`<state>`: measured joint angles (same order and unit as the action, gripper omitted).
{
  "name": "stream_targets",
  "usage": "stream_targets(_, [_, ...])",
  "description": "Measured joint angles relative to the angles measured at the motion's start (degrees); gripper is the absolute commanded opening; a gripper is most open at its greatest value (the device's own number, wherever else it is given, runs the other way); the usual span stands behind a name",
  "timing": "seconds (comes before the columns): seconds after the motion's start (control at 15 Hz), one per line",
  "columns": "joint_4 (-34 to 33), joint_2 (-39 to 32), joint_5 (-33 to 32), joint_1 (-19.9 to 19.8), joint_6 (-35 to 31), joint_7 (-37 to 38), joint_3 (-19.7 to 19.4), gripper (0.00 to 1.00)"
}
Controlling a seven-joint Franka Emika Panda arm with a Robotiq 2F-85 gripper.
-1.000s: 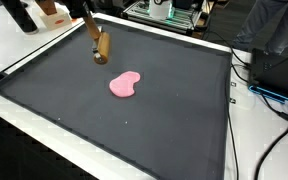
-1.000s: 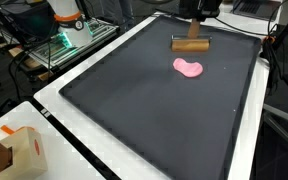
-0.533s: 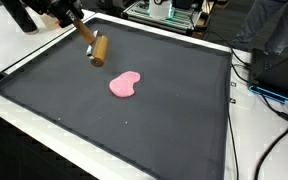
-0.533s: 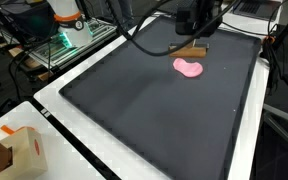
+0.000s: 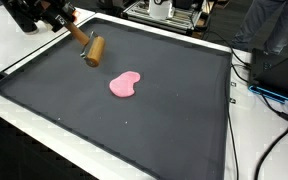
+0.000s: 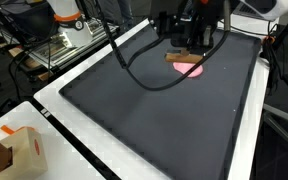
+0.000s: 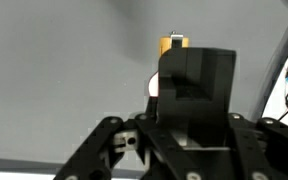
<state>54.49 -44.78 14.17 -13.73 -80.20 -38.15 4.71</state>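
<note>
One broad black mat [image 5: 164, 130] is covering most of the white tabletop [image 5: 14, 50], running nearly out to its edges. Over a far corner of the tabletop in an exterior view, the gripper [image 5: 66, 24] is clamping the thin handle of a wooden roller [image 5: 92, 50], its fingers closing on the shaft (the fingertips themselves are hard to pick out against the dark arm). The wooden roller is hanging tilted, with its thick head pointing down and in toward the middle of the tabletop. Whether the head is touching the black mat I cannot tell. A pink lump of dough [image 5: 125, 85] is lying flat on the black mat, near the roller head but apart from it, slightly toward the far edge from the tabletop's centre. In the wrist view the gripper's dark body is blocking the lower middle of the scene, and the wooden roller is showing just above it.
</note>
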Motion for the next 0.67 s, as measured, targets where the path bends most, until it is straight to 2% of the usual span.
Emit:
stream_targets(0.27, [-4.72,-3.74,1.22,-1.25,2.52,0.00,0.19,0.24])
stream_targets(0.67, [-8.13,-7.55,2.69,-2.42,3.19,0.00,0.21,0.24])
